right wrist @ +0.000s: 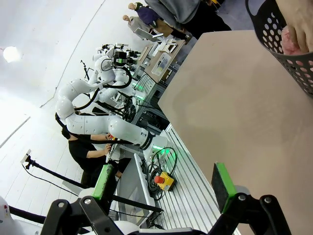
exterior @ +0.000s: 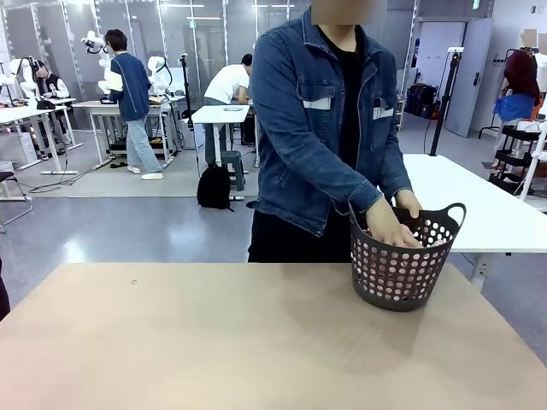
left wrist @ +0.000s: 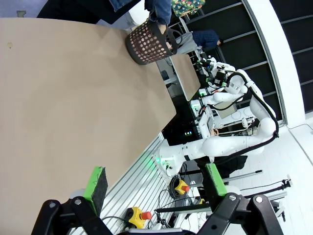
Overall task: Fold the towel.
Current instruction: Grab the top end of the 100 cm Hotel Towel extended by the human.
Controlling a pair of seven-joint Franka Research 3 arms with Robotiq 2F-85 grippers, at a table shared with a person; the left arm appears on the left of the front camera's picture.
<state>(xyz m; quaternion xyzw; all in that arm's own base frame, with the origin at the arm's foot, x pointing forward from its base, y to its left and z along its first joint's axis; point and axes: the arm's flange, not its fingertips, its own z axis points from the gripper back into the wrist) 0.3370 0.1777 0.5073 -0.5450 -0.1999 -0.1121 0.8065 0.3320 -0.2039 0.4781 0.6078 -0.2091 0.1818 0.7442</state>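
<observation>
- Towel (right wrist: 292, 43), pale pink, lies bunched inside a dark perforated basket (right wrist: 274, 36) at the counter's (right wrist: 234, 112) far corner in the right wrist view, under the person's hand (right wrist: 297, 22). The right gripper (right wrist: 164, 185) hangs well apart from it, fingers spread wide and empty.
- Left wrist view: the left gripper (left wrist: 155, 181) also has its fingers wide apart, holding nothing, near the counter's edge, with the basket far off.
- Front view: both of the person's hands reach into the basket, and pink shows through its holes.
- Likely handling: soft, light, limp terry that sags when lifted. Once it is spread flat, pinching the corners on the border band looks safest.
</observation>
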